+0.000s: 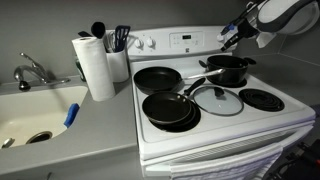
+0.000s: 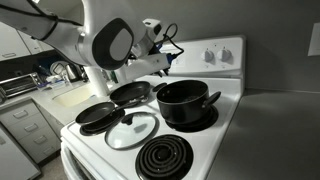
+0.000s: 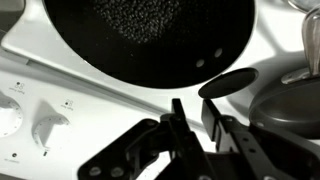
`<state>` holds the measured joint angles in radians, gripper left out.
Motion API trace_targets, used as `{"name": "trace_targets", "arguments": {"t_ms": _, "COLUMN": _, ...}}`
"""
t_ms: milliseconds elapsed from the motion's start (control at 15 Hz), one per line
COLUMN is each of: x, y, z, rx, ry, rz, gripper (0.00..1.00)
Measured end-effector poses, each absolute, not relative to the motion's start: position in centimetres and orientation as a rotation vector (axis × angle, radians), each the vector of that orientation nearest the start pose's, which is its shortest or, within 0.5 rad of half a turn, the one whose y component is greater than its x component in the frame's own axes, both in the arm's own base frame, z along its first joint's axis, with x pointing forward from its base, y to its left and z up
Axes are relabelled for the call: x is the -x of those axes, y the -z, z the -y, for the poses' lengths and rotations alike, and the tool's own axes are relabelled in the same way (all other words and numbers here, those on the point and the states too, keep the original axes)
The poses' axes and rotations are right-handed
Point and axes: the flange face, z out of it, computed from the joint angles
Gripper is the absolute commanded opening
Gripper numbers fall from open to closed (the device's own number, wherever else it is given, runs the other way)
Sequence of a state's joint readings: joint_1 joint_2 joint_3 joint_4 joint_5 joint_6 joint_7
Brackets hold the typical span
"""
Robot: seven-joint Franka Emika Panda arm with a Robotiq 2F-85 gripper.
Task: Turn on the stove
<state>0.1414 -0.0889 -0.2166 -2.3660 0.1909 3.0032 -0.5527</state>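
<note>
The stove (image 1: 205, 142) is a white range with a white cooktop and black coil burners, seen in both exterior views (image 2: 92, 150). Its raised back panel carries white round knobs (image 1: 150, 42) (image 2: 215, 55) and a small display (image 1: 185, 40). My gripper (image 1: 232, 38) hovers at the right part of the back panel, above a black pot (image 1: 228, 70). In the wrist view the gripper (image 3: 195, 120) has its fingers almost together and holds nothing. Two white knobs (image 3: 45, 128) lie to its left, apart from it.
Two black frying pans (image 1: 157, 77) (image 1: 168, 108), a glass lid (image 1: 217, 100) and the pot (image 2: 185, 100) occupy the cooktop; one burner (image 1: 262, 99) is bare. A paper towel roll (image 1: 97, 68), a utensil holder (image 1: 118, 62) and a sink (image 1: 35, 115) stand beside the stove.
</note>
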Motion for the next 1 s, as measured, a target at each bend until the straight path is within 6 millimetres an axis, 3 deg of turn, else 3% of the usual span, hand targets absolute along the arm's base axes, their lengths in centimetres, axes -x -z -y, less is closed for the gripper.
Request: {"name": "trace_targets", "arguments": {"t_ms": 1000, "x": -56.0, "y": -48.0, "z": 7.9, "rx": 2.872, "ry": 1.424, "rz": 0.512, "gripper": 0.00}}
